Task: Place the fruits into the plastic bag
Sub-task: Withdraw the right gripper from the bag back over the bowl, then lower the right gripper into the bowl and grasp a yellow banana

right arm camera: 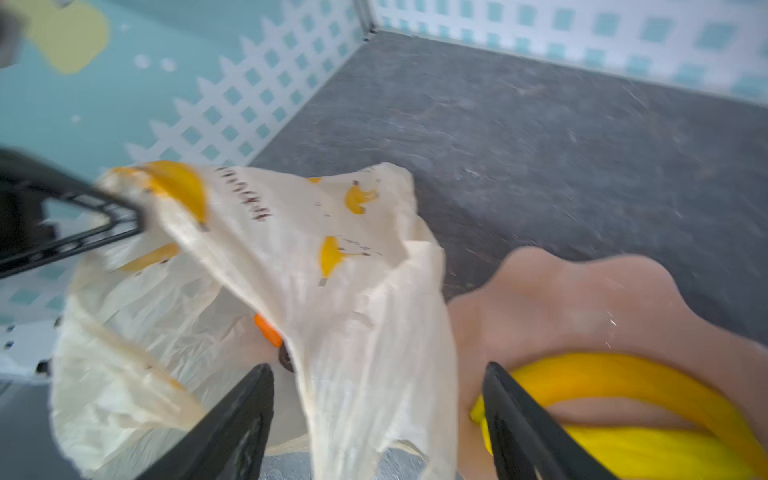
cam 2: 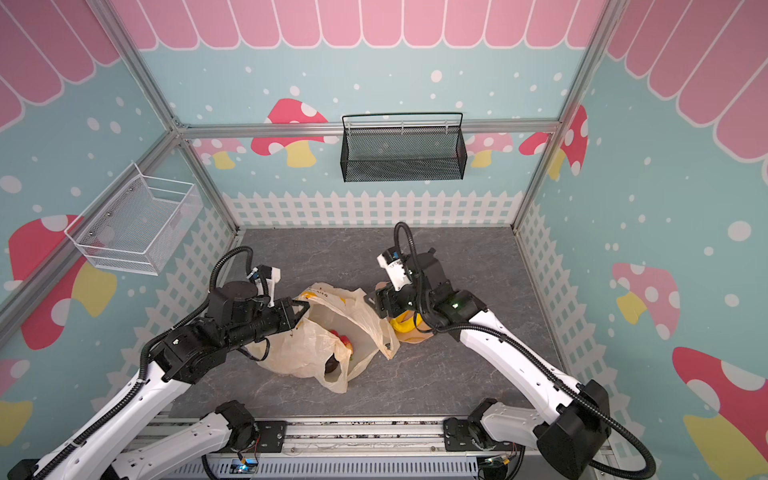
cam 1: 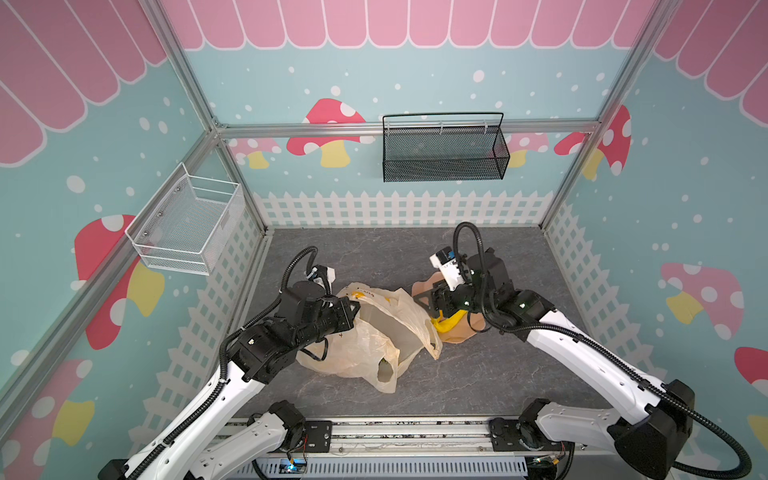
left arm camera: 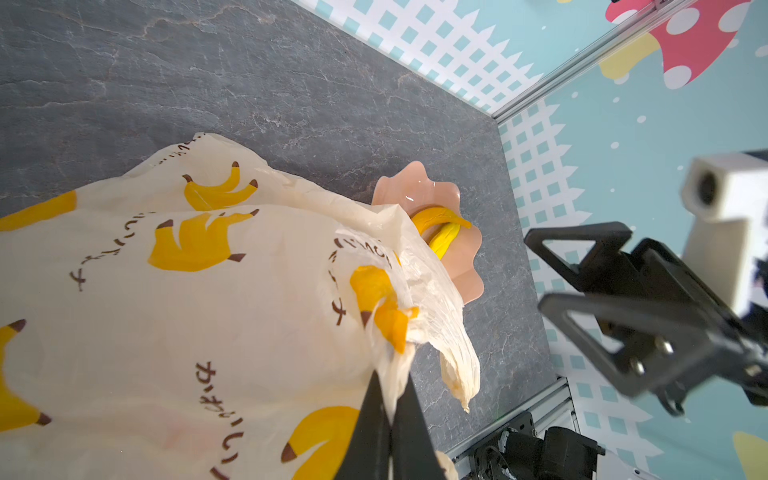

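The bananas lie on the plate just beside the plastic bag, nearest the right tool, jaws apart; the left tool clamps the bag's rim.

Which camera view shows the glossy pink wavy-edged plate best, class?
The left wrist view: the pink wavy-edged plate is sharp, rim clear, one side behind the thin cream plastic bag. The right wrist view blurs it; in both top views the right arm hides most.

The grey marbled tabletop carries the plastic bag and, beside it, a pink plate.
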`<state>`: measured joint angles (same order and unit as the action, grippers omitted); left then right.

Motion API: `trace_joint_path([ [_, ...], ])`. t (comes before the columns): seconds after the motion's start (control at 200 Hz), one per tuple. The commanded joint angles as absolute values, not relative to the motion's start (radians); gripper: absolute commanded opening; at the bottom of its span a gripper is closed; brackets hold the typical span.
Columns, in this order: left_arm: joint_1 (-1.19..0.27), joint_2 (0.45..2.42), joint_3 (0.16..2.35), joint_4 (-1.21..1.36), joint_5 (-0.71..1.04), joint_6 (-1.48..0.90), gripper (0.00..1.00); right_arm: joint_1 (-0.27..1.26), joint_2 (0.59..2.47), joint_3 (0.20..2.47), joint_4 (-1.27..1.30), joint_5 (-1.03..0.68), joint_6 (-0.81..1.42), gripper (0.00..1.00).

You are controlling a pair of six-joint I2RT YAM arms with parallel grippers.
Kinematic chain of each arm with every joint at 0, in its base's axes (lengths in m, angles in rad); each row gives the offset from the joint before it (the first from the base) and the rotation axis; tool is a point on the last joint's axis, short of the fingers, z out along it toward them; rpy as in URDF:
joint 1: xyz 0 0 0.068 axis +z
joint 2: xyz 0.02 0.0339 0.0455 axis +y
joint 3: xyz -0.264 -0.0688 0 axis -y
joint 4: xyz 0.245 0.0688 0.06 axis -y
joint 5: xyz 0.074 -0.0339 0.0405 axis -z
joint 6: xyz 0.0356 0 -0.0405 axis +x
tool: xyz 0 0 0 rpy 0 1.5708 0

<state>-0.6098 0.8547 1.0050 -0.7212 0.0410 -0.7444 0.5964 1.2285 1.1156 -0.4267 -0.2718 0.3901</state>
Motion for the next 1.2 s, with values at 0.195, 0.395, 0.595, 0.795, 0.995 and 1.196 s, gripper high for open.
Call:
trace_joint_path([
  [0.195,-0.605,0.833,1.027,-0.726,0.031,-0.751,0.00,0.428,1.376,1.121,-0.664,-0.245,0.561,0.75],
  [0.395,-0.606,0.834,1.027,-0.728,0.034,-0.751,0.00,0.422,1.435,1.093,-0.659,-0.168,0.560,0.73],
  [0.595,-0.606,0.838,1.032,-0.727,0.033,-0.750,0.00,0.421,1.526,1.074,-0.661,-0.066,0.554,0.66],
  [0.795,-0.605,0.839,1.026,-0.721,0.033,-0.750,0.00,0.422,1.630,1.090,-0.637,-0.003,0.551,0.61],
  [0.995,-0.605,0.844,1.028,-0.718,0.032,-0.749,0.00,0.421,1.678,1.084,-0.615,0.039,0.554,0.57],
  [1.196,-0.605,0.859,1.032,-0.715,0.038,-0.741,0.00,0.421,1.735,1.088,-0.575,0.035,0.569,0.55],
])
